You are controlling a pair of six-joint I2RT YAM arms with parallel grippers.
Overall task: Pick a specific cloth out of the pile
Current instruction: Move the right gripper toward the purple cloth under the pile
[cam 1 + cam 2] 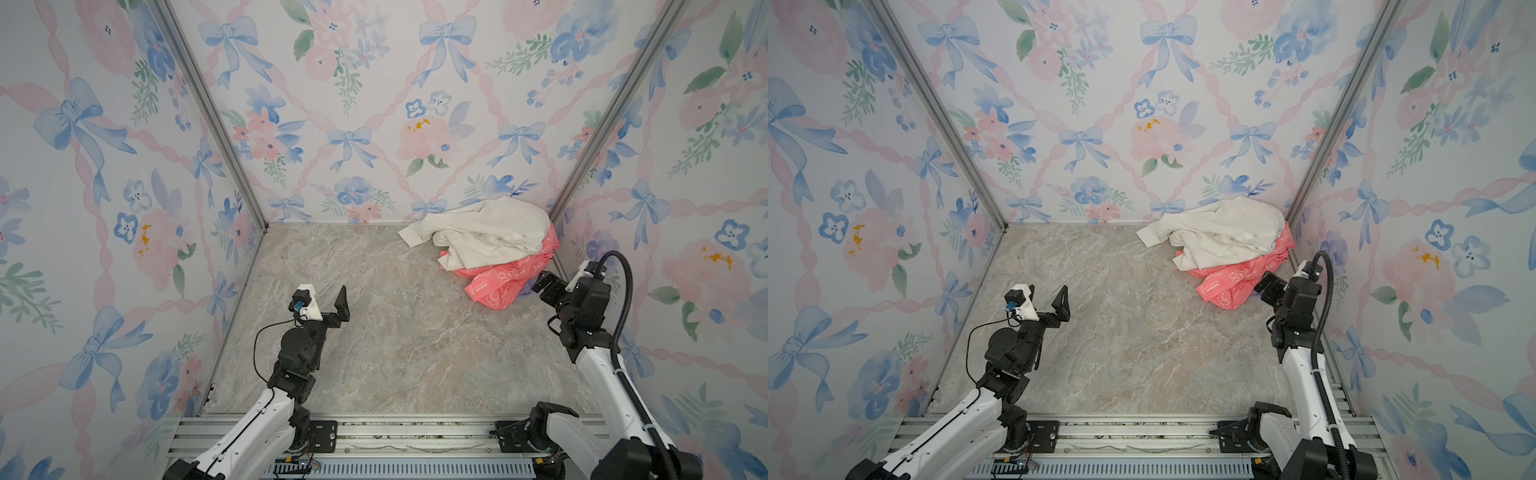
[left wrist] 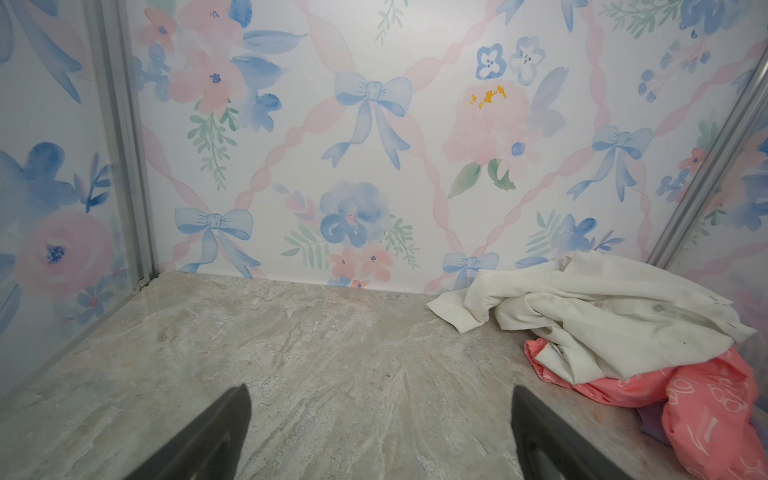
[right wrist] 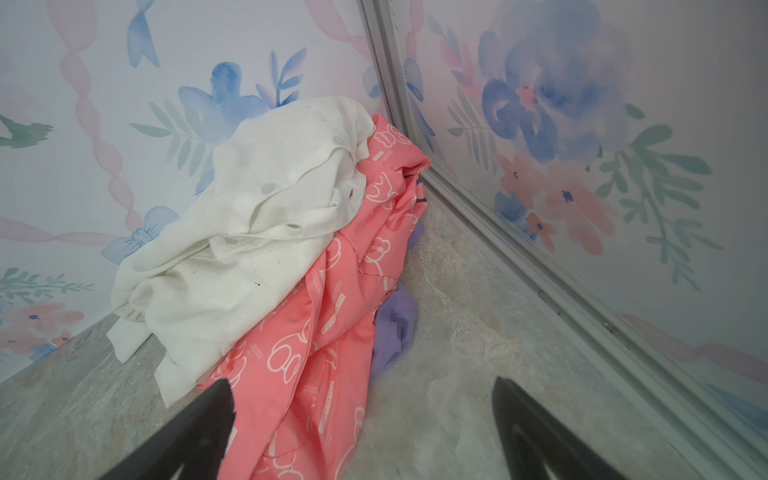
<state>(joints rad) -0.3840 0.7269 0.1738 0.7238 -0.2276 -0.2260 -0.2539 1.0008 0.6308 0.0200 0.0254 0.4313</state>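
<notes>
The pile (image 1: 490, 249) lies in the far right corner. A cream-white shirt (image 3: 257, 232) tops it and a coral-pink printed cloth (image 3: 332, 332) spills out below. Only a small fold of the lilac cloth (image 3: 395, 320) shows, poking out from under the pink cloth on the side toward the right wall; in a top view it is a sliver (image 1: 525, 292). My right gripper (image 1: 542, 282) (image 3: 361, 382) stands open just short of that fold, and the pink cloth's edge reaches between its fingers. My left gripper (image 1: 338, 307) (image 2: 380, 388) is open over bare floor, well left of the pile.
The right wall and its aluminium rail (image 3: 519, 249) run close beside the right gripper. The marble-patterned floor (image 1: 374, 332) stretches left of the pile. Flowered walls close in three sides, and a metal track (image 1: 395, 440) runs along the near edge.
</notes>
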